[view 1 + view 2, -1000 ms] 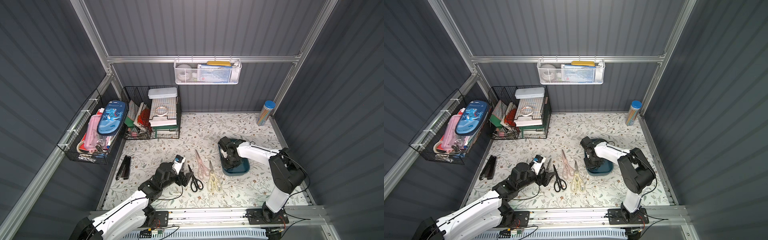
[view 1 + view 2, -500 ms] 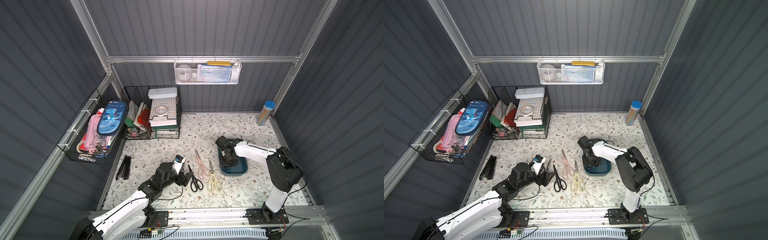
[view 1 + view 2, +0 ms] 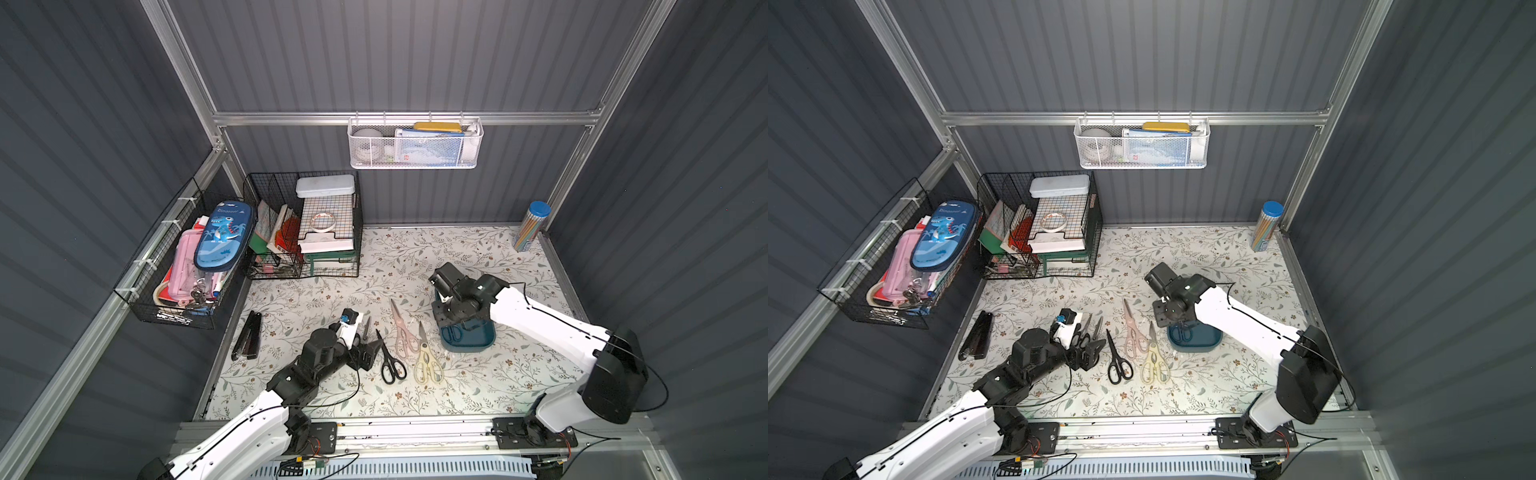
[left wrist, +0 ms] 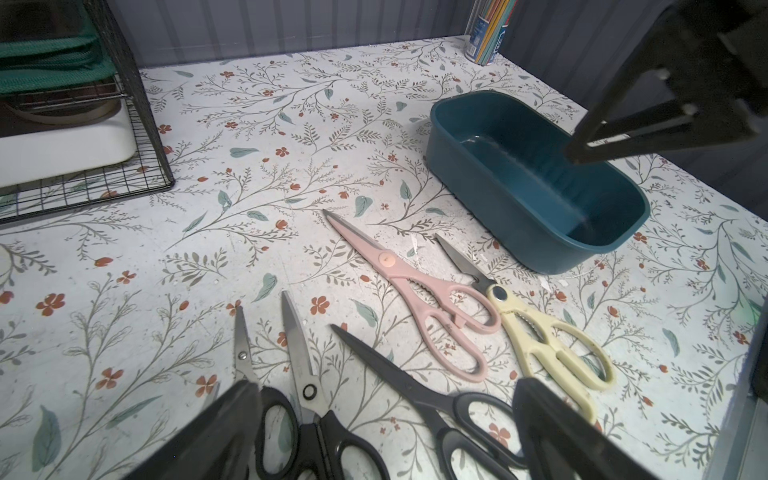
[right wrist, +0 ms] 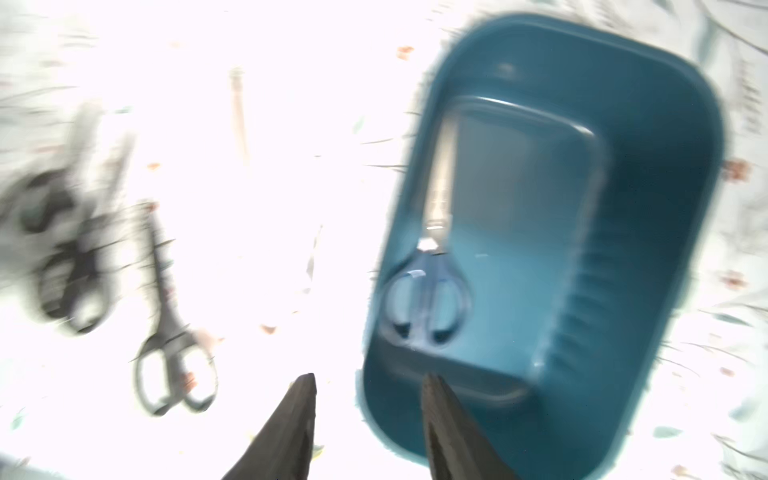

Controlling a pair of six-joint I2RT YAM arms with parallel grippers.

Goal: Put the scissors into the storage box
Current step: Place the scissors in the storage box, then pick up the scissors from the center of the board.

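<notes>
Floral tabletop [image 3: 457, 257] fills the booth floor. Farthest left of the storage box [image 4: 490, 199], the left gripper [image 4: 384, 390] gapes wide over black-handled scissors [image 4: 309, 399], gripping nothing. Nearer the box lie pink shears [image 3: 402, 332], then pale-yellow shears [image 3: 428, 361] just beside it. Small blue-handled scissors [image 5: 428, 299] rest inside the box. Above it hangs the right gripper [image 5: 369, 378], jaws parted and empty.

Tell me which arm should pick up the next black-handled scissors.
Left. The left gripper hangs open directly over the black-handled scissors; the right gripper is farther off, above the storage box.
</notes>
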